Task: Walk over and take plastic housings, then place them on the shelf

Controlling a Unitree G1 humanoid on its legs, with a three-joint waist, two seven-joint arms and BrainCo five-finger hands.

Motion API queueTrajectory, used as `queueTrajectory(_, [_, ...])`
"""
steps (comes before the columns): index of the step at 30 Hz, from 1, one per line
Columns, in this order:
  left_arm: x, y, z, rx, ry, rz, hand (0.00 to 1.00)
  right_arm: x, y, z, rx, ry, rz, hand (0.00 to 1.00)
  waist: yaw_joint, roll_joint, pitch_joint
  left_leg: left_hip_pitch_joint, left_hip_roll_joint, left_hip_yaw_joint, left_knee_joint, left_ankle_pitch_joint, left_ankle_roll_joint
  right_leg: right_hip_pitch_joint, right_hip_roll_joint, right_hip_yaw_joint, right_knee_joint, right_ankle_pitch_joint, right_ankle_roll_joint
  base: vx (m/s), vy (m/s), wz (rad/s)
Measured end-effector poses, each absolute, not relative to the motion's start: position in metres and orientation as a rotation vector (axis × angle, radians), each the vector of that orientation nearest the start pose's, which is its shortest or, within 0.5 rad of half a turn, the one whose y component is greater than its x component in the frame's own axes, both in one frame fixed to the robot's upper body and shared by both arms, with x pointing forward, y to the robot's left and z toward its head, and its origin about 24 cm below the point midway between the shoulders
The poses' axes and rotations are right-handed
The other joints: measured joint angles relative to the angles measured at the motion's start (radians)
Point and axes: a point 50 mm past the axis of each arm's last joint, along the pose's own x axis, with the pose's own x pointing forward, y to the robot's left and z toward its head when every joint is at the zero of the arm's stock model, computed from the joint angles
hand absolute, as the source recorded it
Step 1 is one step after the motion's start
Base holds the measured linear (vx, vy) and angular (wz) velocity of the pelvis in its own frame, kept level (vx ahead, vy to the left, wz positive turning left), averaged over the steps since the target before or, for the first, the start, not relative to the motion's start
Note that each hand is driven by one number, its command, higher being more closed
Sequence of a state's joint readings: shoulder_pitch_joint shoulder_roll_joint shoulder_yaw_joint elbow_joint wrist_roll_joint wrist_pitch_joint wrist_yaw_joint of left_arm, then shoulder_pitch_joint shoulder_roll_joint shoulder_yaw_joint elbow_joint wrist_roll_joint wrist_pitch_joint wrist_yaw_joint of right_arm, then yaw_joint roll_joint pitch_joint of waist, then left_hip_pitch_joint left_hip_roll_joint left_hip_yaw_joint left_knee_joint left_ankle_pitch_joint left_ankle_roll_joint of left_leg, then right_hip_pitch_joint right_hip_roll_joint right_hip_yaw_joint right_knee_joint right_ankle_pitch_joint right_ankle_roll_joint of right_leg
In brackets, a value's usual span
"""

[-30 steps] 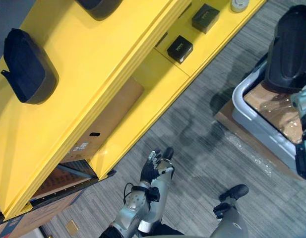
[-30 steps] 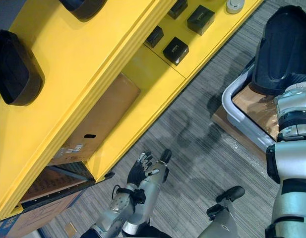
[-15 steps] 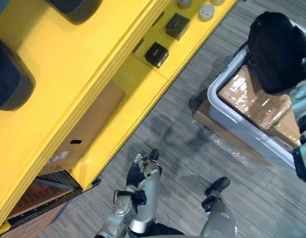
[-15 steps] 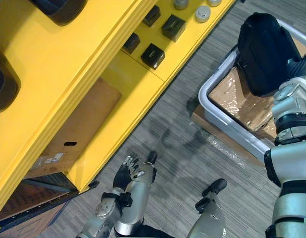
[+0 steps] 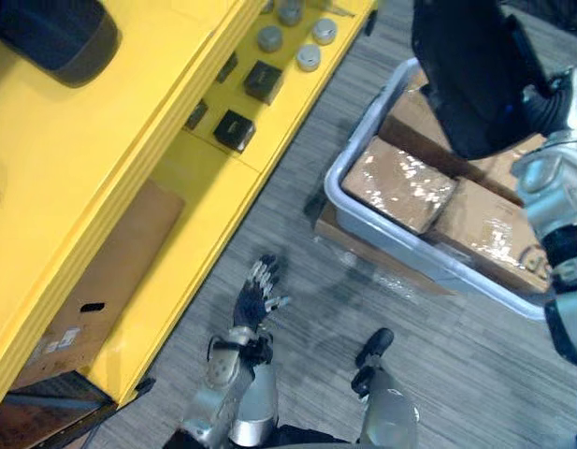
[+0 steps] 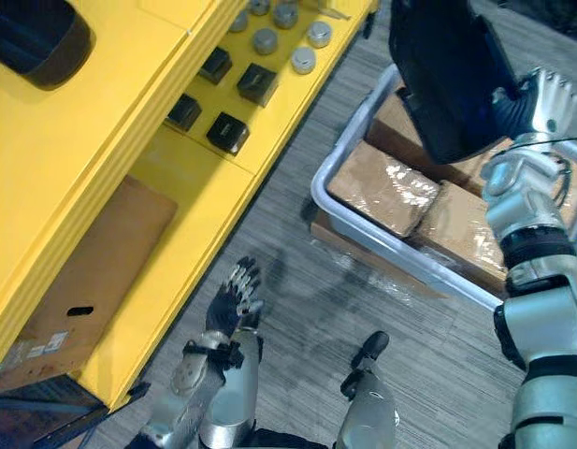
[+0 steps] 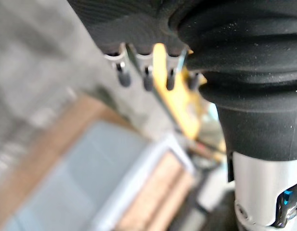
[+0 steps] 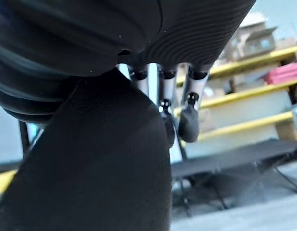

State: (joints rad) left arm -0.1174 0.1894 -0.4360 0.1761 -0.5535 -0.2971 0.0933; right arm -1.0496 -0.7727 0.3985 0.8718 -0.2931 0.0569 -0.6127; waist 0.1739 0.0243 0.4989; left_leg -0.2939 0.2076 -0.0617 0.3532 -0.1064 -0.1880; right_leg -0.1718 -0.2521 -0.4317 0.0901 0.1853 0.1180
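- Right eye view, low in the frame: we see the left hand (image 6: 227, 307) over the grey carpet (image 6: 297, 281), fingers straight and spread, holding nothing.
- At the lower left, a cardboard box (image 6: 92, 271) sits tucked beneath the top board of the yellow shelf (image 6: 110, 140).
- Right of centre, we find a grey bin (image 6: 400, 253) on the floor, with brown wrapped boxes (image 6: 382, 187) lying inside it.
- At the upper right, the right hand (image 6: 536, 103) grips a large black housing (image 6: 447, 75) by its edge, fingers curled round it. The housing hangs above the bin, well apart from the shelf.
- In the right wrist view we see the same fingers (image 8: 189, 120) bent along the housing's dark surface.
- Toward the top centre, on the shelf's lower level, we note small black boxes (image 6: 227, 133) and round grey caps (image 6: 304, 59).
- In the upper left corner, another black housing (image 6: 31, 42) lies on the shelf's top board.
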Motion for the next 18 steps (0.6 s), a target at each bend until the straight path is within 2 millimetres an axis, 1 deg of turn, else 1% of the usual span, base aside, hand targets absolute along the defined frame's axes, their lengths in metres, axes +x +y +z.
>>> queueTrajectory(1, [0.275, 0.093, 0.049, -0.33, -0.08, -0.269, 0.0, 0.38, -0.276, 0.256, -1.128, -0.44, -0.733, 1.0, -0.014, -0.01, -0.004, 0.009, 0.007, 0.013, -0.005, 0.0, 0.0, -0.001, 0.005, 0.015, -0.004, 0.003, -0.004, -0.01, 0.004, -0.38])
queueTrajectory(2, [0.285, 0.093, 0.055, -0.327, -0.091, -0.269, 0.0, 0.382, -0.268, 0.257, -1.124, -0.472, -0.717, 1.0, -0.022, -0.019, -0.005, 0.017, 0.011, 0.024, -0.008, 0.0, 0.0, -0.001, 0.01, 0.025, -0.009, 0.007, -0.008, -0.01, 0.001, -0.43])
queueTrajectory(4, [0.321, 0.096, 0.079, -0.334, -0.106, -0.254, 0.0, 0.38, -0.237, 0.258, -1.073, -0.599, -0.638, 1.0, -0.052, -0.051, -0.018, 0.047, 0.03, 0.058, -0.02, 0.003, -0.006, 0.0, 0.029, 0.054, -0.023, 0.017, -0.014, 0.02, -0.009, -0.43])
queueTrajectory(5, [0.329, 0.097, 0.084, -0.347, -0.104, -0.246, 0.0, 0.379, -0.229, 0.257, -1.059, -0.63, -0.616, 1.0, -0.06, -0.058, -0.022, 0.059, 0.033, 0.067, -0.03, 0.005, -0.009, 0.0, 0.031, 0.062, -0.023, 0.018, -0.014, 0.04, -0.002, -0.37])
queueTrajectory(6, [0.341, 0.103, 0.096, -0.373, -0.113, -0.228, 0.0, 0.377, -0.213, 0.256, -1.038, -0.689, -0.569, 1.0, -0.084, -0.072, -0.03, 0.079, 0.037, 0.083, -0.04, 0.006, -0.011, 0.001, 0.034, 0.08, -0.023, 0.018, -0.014, 0.03, 0.004, -0.32])
queueTrajectory(7, [0.346, 0.104, 0.102, -0.39, -0.118, -0.231, 0.0, 0.375, -0.206, 0.255, -1.025, -0.718, -0.547, 1.0, -0.093, -0.079, -0.033, 0.092, 0.04, 0.096, -0.045, 0.006, -0.011, 0.002, 0.035, 0.087, -0.023, 0.018, -0.014, 0.04, 0.014, -0.43])
queueTrajectory(8, [0.352, 0.106, 0.114, -0.406, -0.136, -0.244, 0.0, 0.371, -0.194, 0.255, -0.994, -0.77, -0.512, 1.0, -0.111, -0.088, -0.038, 0.111, 0.043, 0.12, -0.051, 0.006, -0.011, 0.002, 0.038, 0.107, -0.023, 0.019, -0.015, 0.04, 0.024, -0.38])
queueTrajectory(9, [0.357, 0.106, 0.124, -0.419, -0.156, -0.265, 0.0, 0.366, -0.186, 0.255, -0.97, -0.817, -0.491, 1.0, -0.131, -0.091, -0.04, 0.129, 0.046, 0.129, -0.057, 0.006, -0.012, 0.013, 0.041, 0.116, -0.027, 0.019, -0.015, 0.05, 0.03, -0.3])
queueTrajectory(10, [0.358, 0.104, 0.128, -0.443, -0.162, -0.28, 0.0, 0.363, -0.183, 0.253, -0.958, -0.831, -0.481, 1.0, -0.139, -0.091, -0.04, 0.141, 0.046, 0.133, -0.064, 0.005, -0.012, 0.02, 0.042, 0.118, -0.03, 0.019, -0.015, 0.04, 0.03, -0.29])
queueTrajectory(11, [0.36, 0.101, 0.135, -0.473, -0.174, -0.311, 0.0, 0.36, -0.178, 0.251, -0.942, -0.855, -0.467, 1.0, -0.142, -0.093, -0.042, 0.164, 0.052, 0.159, -0.072, 0.004, -0.014, 0.026, 0.049, 0.135, -0.033, 0.019, -0.015, 0.01, 0.017, -0.34])
queueTrajectory(12, [0.36, 0.098, 0.136, -0.504, -0.169, -0.331, 0.0, 0.357, -0.172, 0.246, -0.919, -0.88, -0.451, 1.0, -0.154, -0.094, -0.051, 0.18, 0.058, 0.173, -0.083, 0.0, -0.018, 0.036, 0.056, 0.144, -0.046, 0.019, -0.015, 0.0, 0.014, -0.34])
queueTrajectory(14, [0.359, 0.093, 0.135, -0.545, -0.155, -0.358, 0.0, 0.353, -0.165, 0.24, -0.891, -0.895, -0.428, 1.0, -0.165, -0.099, -0.06, 0.203, 0.058, 0.188, -0.1, 0.0, -0.019, 0.041, 0.061, 0.157, -0.058, 0.02, -0.014, 0.03, 0.021, -0.23])
queueTrajectory(15, [0.359, 0.088, 0.134, -0.568, -0.143, -0.376, 0.0, 0.351, -0.161, 0.233, -0.889, -0.9, -0.408, 1.0, -0.177, -0.098, -0.062, 0.221, 0.058, 0.195, -0.106, 0.001, -0.02, 0.057, 0.063, 0.159, -0.066, 0.022, -0.013, 0.07, 0.036, -0.2])
queueTrajectory(17, [0.357, 0.082, 0.133, -0.589, -0.135, -0.392, 0.0, 0.349, -0.157, 0.223, -0.893, -0.891, -0.382, 1.0, -0.186, -0.095, -0.077, 0.241, 0.058, 0.212, -0.12, 0.001, -0.02, 0.06, 0.062, 0.166, -0.067, 0.024, -0.012, 0.05, 0.035, -0.13])
queueTrajectory(18, [0.357, 0.078, 0.132, -0.599, -0.13, -0.399, 0.0, 0.348, -0.156, 0.213, -0.887, -0.866, -0.366, 1.0, -0.191, -0.093, -0.098, 0.243, 0.058, 0.218, -0.126, 0.001, -0.02, 0.06, 0.063, 0.168, -0.07, 0.024, -0.012, 0.07, 0.04, -0.09])
